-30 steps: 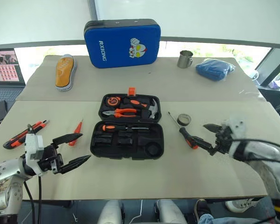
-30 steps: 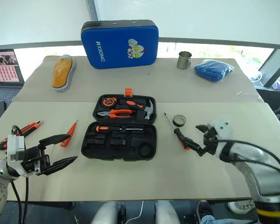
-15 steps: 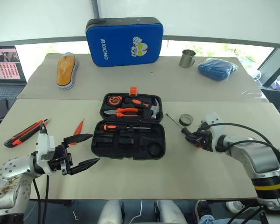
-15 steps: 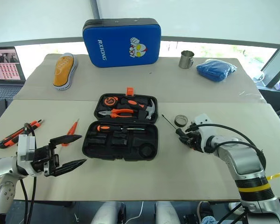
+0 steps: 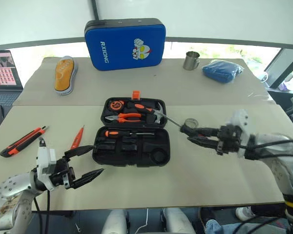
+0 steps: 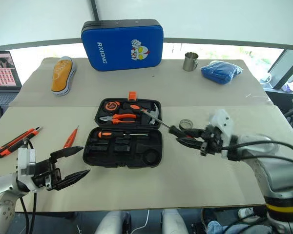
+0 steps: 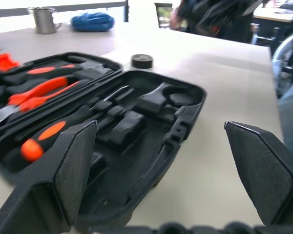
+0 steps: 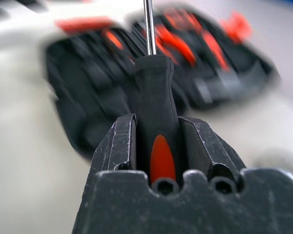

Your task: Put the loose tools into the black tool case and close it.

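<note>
While my left pincer (image 5: pixel 85 163) hangs wide apart and empty at the near desk (image 5: pixel 195 180) edge, I see the open black plastic tool case (image 5: pixel 132 137) mid-desk. Right of it, my right pincer (image 5: pixel 188 135) is clamped on a black-and-orange-handled screwdriver (image 5: pixel 183 127), shaft over the case's corner.

- My left pincer (image 5: pixel 86 163) has two black tapering fingers on a white block, where a thin black cable loops up.
- My left forearm is silvery-grey metal, scuffed with brownish marks.
- My right pincer (image 5: pixel 191 135) has black fingers with scratched, worn inner faces and two round sockets at their base.
- My right forearm is pale grey, trailed by black cables, with a yellow band lower down.
</note>
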Robot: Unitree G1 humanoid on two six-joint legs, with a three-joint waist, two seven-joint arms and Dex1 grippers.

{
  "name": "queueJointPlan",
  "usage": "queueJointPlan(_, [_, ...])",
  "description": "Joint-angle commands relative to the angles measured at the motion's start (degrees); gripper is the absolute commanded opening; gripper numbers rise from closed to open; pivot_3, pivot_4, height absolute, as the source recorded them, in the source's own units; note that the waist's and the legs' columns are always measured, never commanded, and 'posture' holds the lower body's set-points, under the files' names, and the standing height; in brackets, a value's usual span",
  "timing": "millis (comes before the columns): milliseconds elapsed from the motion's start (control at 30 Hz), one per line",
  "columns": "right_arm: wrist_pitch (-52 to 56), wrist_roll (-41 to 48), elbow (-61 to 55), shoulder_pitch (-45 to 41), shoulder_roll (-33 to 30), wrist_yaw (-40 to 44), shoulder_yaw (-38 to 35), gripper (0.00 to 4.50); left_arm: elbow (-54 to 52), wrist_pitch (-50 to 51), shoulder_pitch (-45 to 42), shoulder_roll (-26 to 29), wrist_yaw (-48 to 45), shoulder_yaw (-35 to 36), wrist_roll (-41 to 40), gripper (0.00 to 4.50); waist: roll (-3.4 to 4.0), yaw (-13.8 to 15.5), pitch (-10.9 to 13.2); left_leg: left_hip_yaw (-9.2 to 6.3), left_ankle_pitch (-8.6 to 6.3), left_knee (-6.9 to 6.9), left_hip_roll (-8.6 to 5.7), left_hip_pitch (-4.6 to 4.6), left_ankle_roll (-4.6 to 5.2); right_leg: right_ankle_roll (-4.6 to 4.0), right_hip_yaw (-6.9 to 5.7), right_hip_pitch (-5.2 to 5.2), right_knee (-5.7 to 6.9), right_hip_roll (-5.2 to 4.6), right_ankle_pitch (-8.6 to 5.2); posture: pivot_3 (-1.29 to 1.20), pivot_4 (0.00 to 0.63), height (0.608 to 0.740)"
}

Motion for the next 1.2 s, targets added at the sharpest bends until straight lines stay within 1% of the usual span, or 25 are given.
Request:
queueJointPlan(33, [0.8, -8.5, 6.2, -10.0, 3.5, -0.8, 11.9, 1.03, -1.0, -1.3, 1.3, -0.4, 1.0, 2.3, -0.5, 4.5, -0.02, -0.2, 0.0, -0.02, 0.01, 0.0, -0.02, 0.0, -0.01, -0.02, -0.01, 0.01, 0.01, 0.0, 0.01, 0.0, 0.15, 0.74])
queueJointPlan(133, [0.2, -12.5, 11.5, -16.2, 7.3, 0.9, 18.5, 1.03, -1.9, -1.6, 2.7, -0.5, 1.6, 3.2, -0.4, 4.5, -0.08, 0.1, 0.1, 0.02, 0.01, -0.01, -0.01, -0.06, -0.01, -0.03, -0.05, -0.06, 0.06, -0.03, 0.0, 0.0, 0.15, 0.74])
queueJointPlan(233, [-0.7, -17.9, 15.7, -20.2, 9.6, 2.3, 25.5, 1.03, -2.5, -2.0, 4.1, -1.1, 2.5, 3.9, -0.2, 4.5, -0.09, 0.6, 0.1, -0.01, 0.01, 0.05, -0.04, -0.47, -0.02, -0.01, -0.07, -0.55, 0.2, -0.16, 0.0, 0.0, 0.15, 0.74])
queueJointPlan(300, [-0.7, -20.0, 17.8, -21.4, 11.3, 1.7, 27.6, 1.03, -3.2, -2.3, 5.0, -1.6, 3.0, 4.2, -0.1, 4.5, -0.09, 0.8, 0.1, -0.03, 0.02, 0.12, -0.07, -0.76, -0.04, 0.01, -0.06, -0.92, 0.3, -0.23, 0.02, 0.0, 0.15, 0.74])
queueJointPlan(367, [-0.9, -21.6, 19.4, -22.2, 12.6, 1.3, 28.4, 1.03, -3.9, -2.5, 5.8, -2.1, 3.5, 4.1, 0.0, 4.5, -0.09, 1.0, 0.1, 0.0, 0.02, 0.12, -0.08, -0.79, -0.04, 0.01, -0.07, -0.92, 0.29, -0.24, 0.03, 0.0, 0.15, 0.74])
queueJointPlan(467, [-1.8, -24.9, 20.9, -22.5, 12.8, 1.5, 30.5, 1.03, -5.0, -2.8, 6.9, -2.7, 4.1, 3.6, 0.2, 4.5, -0.09, 1.1, 0.1, 0.01, 0.02, 0.12, -0.08, -0.76, -0.04, 0.01, -0.07, -0.9, 0.29, -0.26, 0.03, 0.0, 0.15, 0.74])
queueJointPlan(633, [-2.7, -26.5, 22.5, -22.6, 13.5, 2.2, 30.3, 1.03, -5.3, -2.9, 7.3, -3.0, 4.7, 3.3, 0.3, 4.5, -0.1, 1.1, 0.1, 0.1, 0.03, 0.12, -0.08, -0.7, -0.04, 0.0, -0.08, -0.85, 0.29, -0.24, 0.03, 0.0, 0.15, 0.74])
queueJointPlan(900, [-2.0, -25.2, 27.6, -25.8, 15.0, 4.6, 27.0, 1.03, -5.4, -2.7, 6.0, -3.0, 5.3, 2.0, 0.7, 4.5, -0.1, 1.1, 0.1, 0.25, 0.03, 0.12, -0.11, -0.7, -0.05, 0.0, -0.09, -0.85, 0.3, -0.23, 0.03, 0.0, 0.15, 0.74])
queueJointPlan(1100, [-3.2, -26.2, 30.1, -25.8, 14.1, 7.9, 28.0, 1.03, -5.3, -2.8, 5.8, -3.1, 5.3, 1.6, 1.0, 4.5, -0.09, 1.1, 0.1, 0.29, 0.03, 0.11, -0.1, -0.72, -0.05, -0.01, -0.09, -0.87, 0.29, -0.22, 0.03, 0.0, 0.15, 0.74])
queueJointPlan(1200, [-3.5, -26.9, 31.0, -25.9, 14.6, 8.1, 28.0, 1.03, -5.0, -2.9, 5.7, -3.0, 5.4, 1.5, 1.1, 4.5, -0.09, 1.1, 0.1, 0.3, 0.03, 0.11, -0.1, -0.7, -0.05, -0.01, -0.09, -0.87, 0.29, -0.2, 0.04, 0.0, 0.15, 0.74])
